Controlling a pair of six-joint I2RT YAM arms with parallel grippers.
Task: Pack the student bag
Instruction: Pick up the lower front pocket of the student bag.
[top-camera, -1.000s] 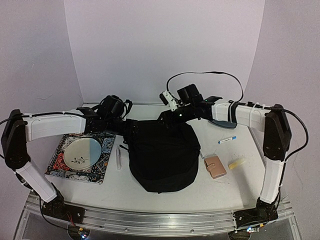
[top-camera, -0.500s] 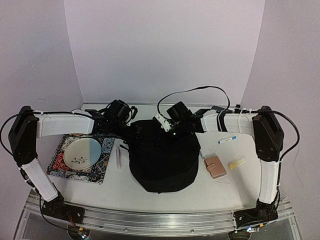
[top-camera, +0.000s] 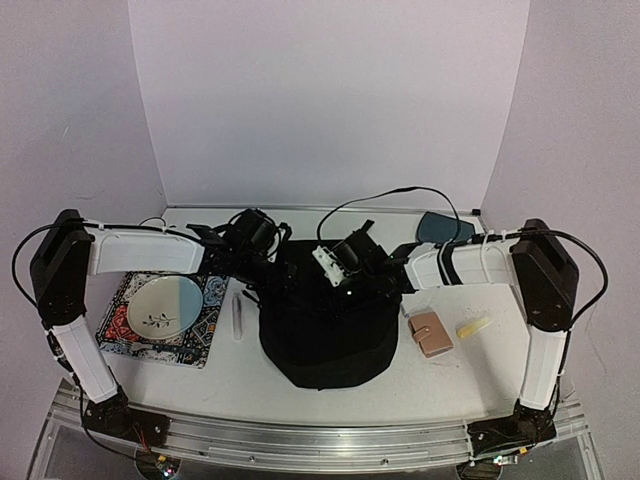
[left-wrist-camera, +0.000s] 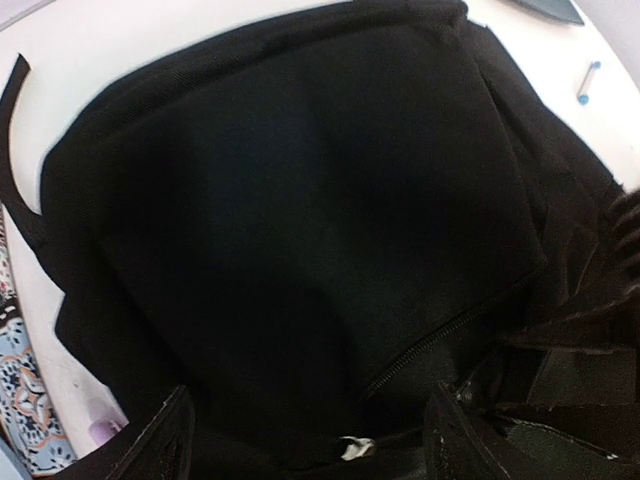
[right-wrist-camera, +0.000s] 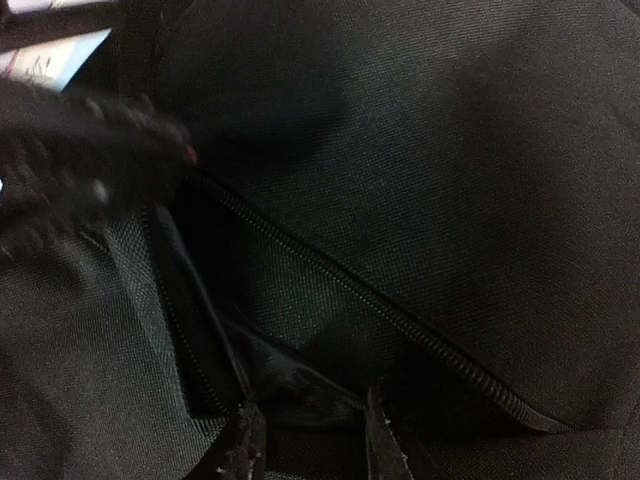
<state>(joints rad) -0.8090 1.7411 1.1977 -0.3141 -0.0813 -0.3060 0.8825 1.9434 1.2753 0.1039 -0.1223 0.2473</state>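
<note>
Student bag (top-camera: 325, 335) at the middle of the tabletop (top-camera: 450, 380), its long axis running from the near edge toward the far edge, with the zippered mouth at the far end. Both arms reach in over that far end: the left gripper (top-camera: 268, 264) from the far-left side, the right gripper (top-camera: 350, 290) from the far-right side. The bag's body lies on the near-edge side of each. The right gripper is judged the nearer to the opening. In its wrist view a zipper (right-wrist-camera: 400, 320) crosses the fabric diagonally, and a parted seam with a dark fold of lining sits directly ahead of the fingers (right-wrist-camera: 245, 445). These stand narrowed, a small gap between them, around the lip of that fold. Whether they actually pinch the fabric cannot be told. The left gripper is spread wide, holding nothing, its fingers (left-wrist-camera: 165, 440) straddling the bag's top panel, with a second zipper line just ahead. The coming move appears to turn on holding the mouth apart along the zipper.
</note>
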